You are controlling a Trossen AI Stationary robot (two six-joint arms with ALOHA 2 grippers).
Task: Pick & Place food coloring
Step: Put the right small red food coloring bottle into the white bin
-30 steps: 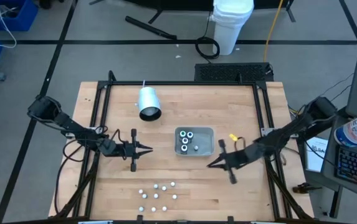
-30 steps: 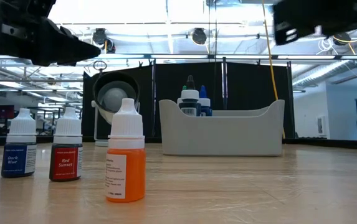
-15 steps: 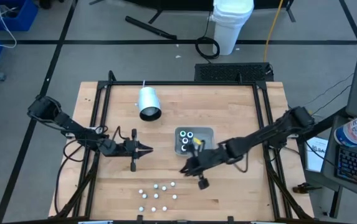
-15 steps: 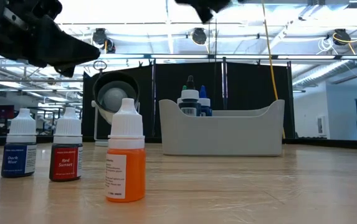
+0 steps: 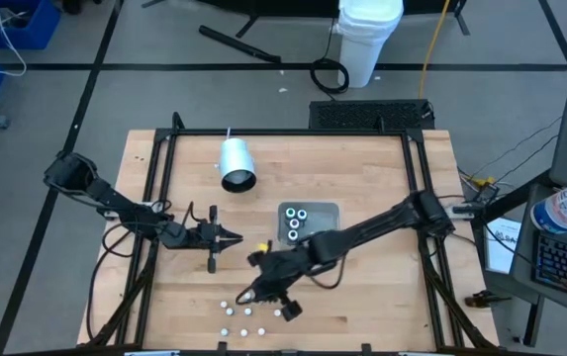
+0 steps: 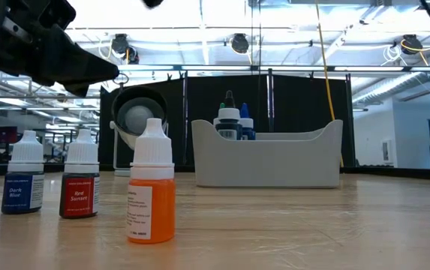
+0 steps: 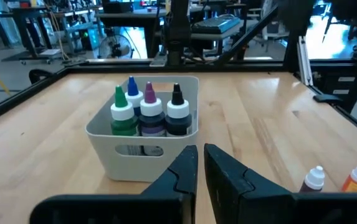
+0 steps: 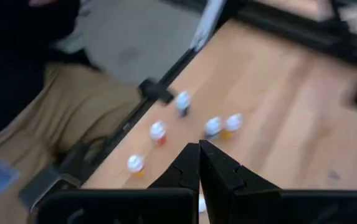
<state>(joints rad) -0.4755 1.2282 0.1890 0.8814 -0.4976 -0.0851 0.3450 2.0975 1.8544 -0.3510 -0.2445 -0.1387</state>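
Food coloring bottles (image 5: 250,309) clustered lower centre of high view, few in tray (image 5: 328,210). Right gripper (image 5: 246,297) closed, empty, above cluster. Left gripper (image 5: 236,236) near-closed, idle centre-left. Bottles likely light, tippy; grip body below cap.

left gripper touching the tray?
Apart. The left wrist view shows bare table between the left gripper and the tray; the high view shows them well separated.

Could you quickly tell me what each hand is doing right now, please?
Left hand: nearly closed, holding nothing.
Right hand: closed, empty, above the loose bottles.
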